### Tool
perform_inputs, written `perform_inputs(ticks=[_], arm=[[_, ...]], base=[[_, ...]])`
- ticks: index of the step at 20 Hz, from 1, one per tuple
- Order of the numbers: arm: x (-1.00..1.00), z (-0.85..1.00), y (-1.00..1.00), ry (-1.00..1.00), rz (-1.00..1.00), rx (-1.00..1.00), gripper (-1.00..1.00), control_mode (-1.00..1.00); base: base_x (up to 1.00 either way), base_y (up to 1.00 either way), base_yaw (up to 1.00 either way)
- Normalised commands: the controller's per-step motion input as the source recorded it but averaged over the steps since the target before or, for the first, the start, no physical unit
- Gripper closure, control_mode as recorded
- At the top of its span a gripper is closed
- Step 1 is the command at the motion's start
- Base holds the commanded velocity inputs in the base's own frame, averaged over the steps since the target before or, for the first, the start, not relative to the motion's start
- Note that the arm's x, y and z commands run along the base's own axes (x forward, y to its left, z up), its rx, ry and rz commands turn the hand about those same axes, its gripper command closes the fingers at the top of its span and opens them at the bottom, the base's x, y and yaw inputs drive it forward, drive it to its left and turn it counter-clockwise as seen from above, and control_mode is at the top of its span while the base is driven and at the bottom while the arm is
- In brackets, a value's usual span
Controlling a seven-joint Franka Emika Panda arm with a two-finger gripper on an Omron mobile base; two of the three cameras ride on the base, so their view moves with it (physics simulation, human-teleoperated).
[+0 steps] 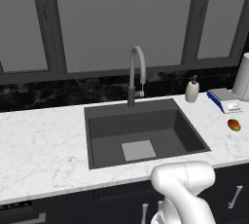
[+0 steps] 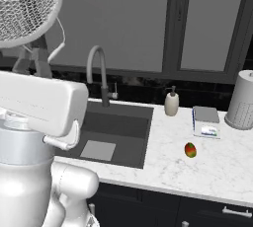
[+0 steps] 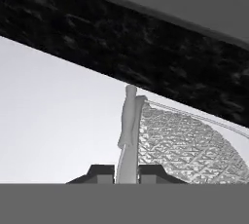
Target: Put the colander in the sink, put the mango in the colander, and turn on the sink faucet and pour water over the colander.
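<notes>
One step of three is underway as far as I can judge: I've got the colander point(image 3: 189, 150) pinched by its rim or side handle, with the gripper point(image 3: 127, 172) clamped tight on that thin edge in the hand view. From the right base view the mesh bowl hangs high in the air at the upper left, well above the counter point(image 2: 163, 157) and tilted on its side. Past that, the sink point(image 1: 141, 125) sits bare, nothing in it but the lighter square at the bottom. So my next move should be swinging the bowl over the basin and lowering it in level before letting go. Further right, the mango point(image 2: 190, 149) waits on the counter near the scale, and the sink faucet point(image 1: 136, 74) at the back is dry.
</notes>
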Motion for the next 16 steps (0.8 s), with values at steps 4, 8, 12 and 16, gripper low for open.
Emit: perform_inputs(ticks=[4, 8, 12, 16], arm=[[0.34, -0.15, -0.57, -0.29, 0.41, 0.31, 1.00, -1.00], [0.24, -0.47, -0.33, -0.11, 0.41, -0.02, 1.00, -1.00], [0.20, -0.59, -0.17, 0.00, 0.37, -0.17, 1.00, -1.00], [0.12, -0.76, -0.16, 0.00, 0.32, -0.29, 1.00, -1.00]], base=[[0.00, 0.00, 0.00], [0.00, 0.00, 0.00], [0.00, 0.00, 0.00], [0.00, 0.00, 0.00]])
